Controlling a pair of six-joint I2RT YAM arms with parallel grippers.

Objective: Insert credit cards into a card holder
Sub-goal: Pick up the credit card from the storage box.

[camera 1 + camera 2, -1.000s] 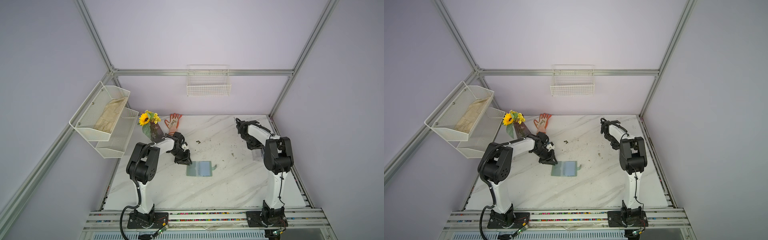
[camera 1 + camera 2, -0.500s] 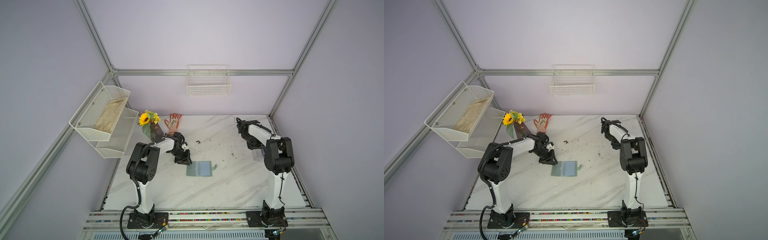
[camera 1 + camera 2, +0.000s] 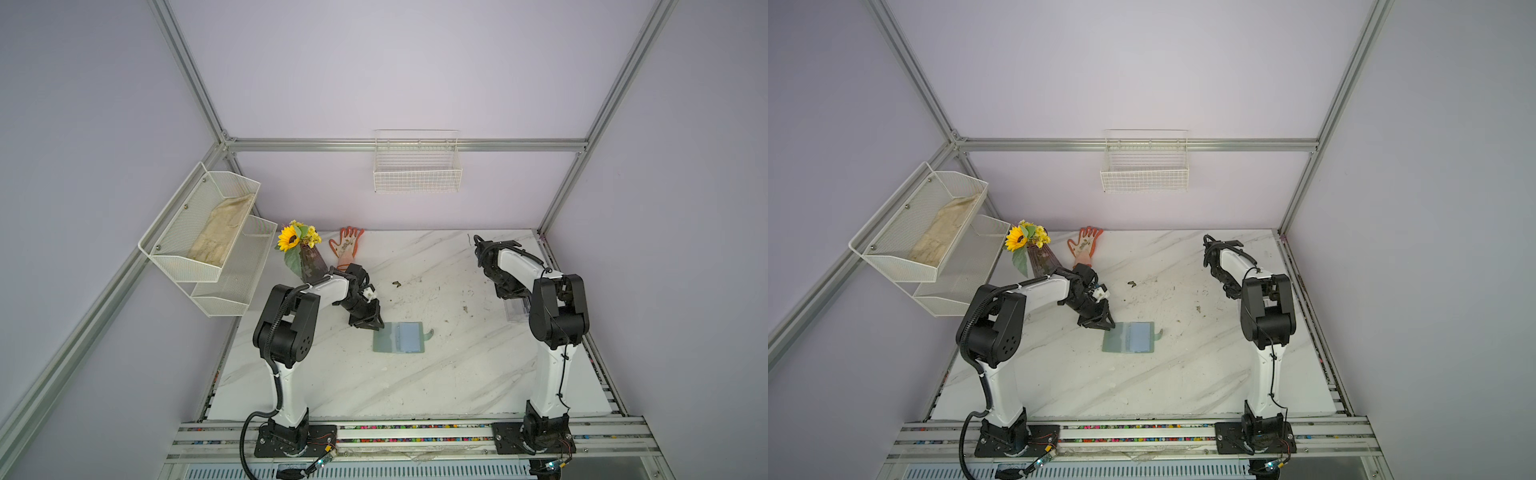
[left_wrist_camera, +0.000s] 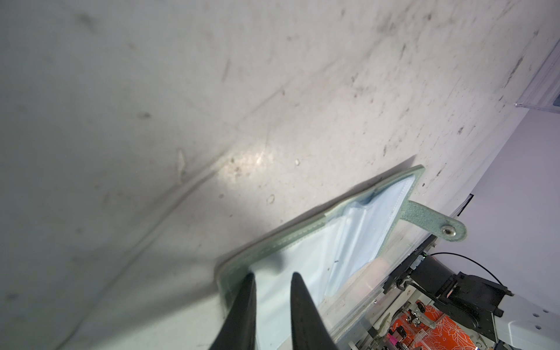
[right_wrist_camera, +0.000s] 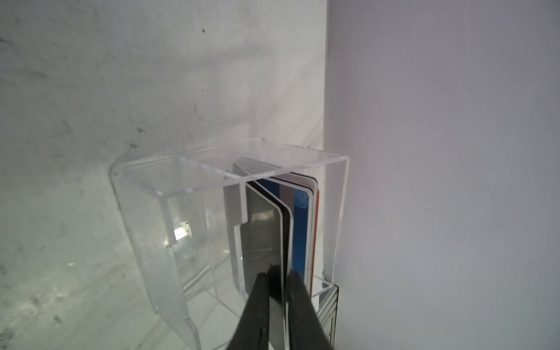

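The sage-green card holder point(image 3: 400, 337) point(image 3: 1129, 337) lies open flat mid-table, pale blue sleeves up and snap tab point(image 4: 436, 221) to the right. My left gripper point(image 3: 376, 326) point(image 4: 271, 274) is narrowly open, its tips on the left page of the card holder point(image 4: 348, 236), gripping nothing. Several credit cards stand on edge in a clear plastic box point(image 5: 181, 194) by the right wall: a dark one point(image 5: 263, 236) in front, a blue one point(image 5: 301, 230) behind. My right gripper point(image 5: 283, 269) straddles the dark card's near edge, jaws slightly apart. In both top views its fingers are hidden behind the arm.
A sunflower vase point(image 3: 307, 257) and an orange glove point(image 3: 347, 247) sit at the back left. Wire shelves point(image 3: 208, 241) hang on the left wall, a wire basket point(image 3: 417, 166) on the back wall. The clear box point(image 3: 515, 311) stands close to the right wall. Crumbs point(image 3: 395, 284) dot the marble.
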